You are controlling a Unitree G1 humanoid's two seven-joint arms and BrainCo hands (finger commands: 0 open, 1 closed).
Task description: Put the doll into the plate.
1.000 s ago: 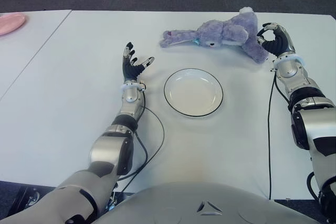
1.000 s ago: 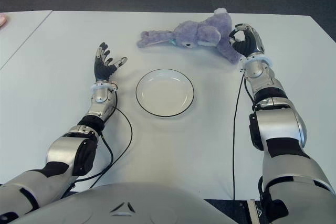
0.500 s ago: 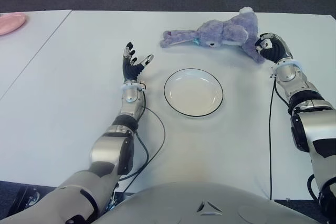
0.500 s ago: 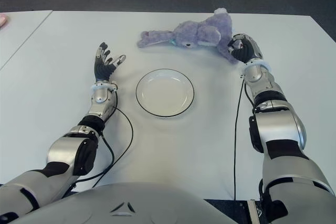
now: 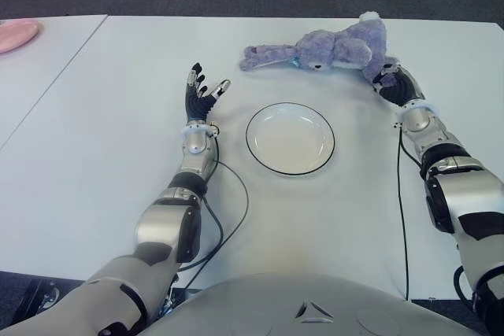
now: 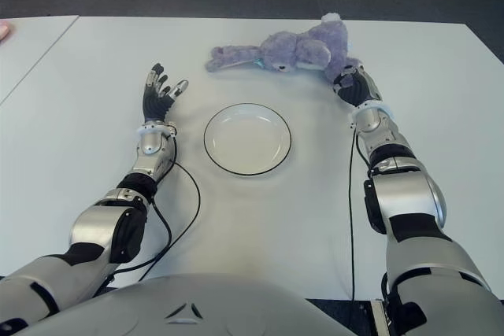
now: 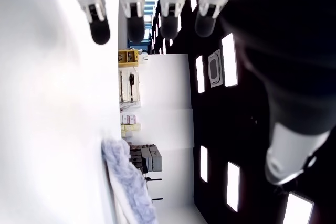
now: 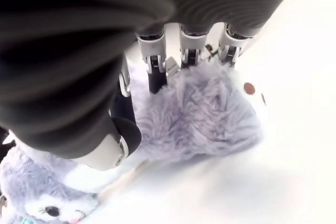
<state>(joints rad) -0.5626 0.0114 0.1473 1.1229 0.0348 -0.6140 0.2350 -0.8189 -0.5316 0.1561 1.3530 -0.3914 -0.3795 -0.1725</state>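
My right hand [image 5: 391, 83] has its fingers open against a leg of the fluffy purple plush doll [image 5: 331, 49]; I should close the grip, lift clear, then carry left and nearer to the round white plate [image 5: 290, 138]. Left hand [image 5: 198, 97] spread, empty, left of plate.

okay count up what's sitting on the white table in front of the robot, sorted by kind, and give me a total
Plush dolls: 1, the purple doll, with the right hand open against its lower end.
Plates: 1, the white plate, with nothing on it.
Total: 2.
The left hand shows open to the left of the plate.
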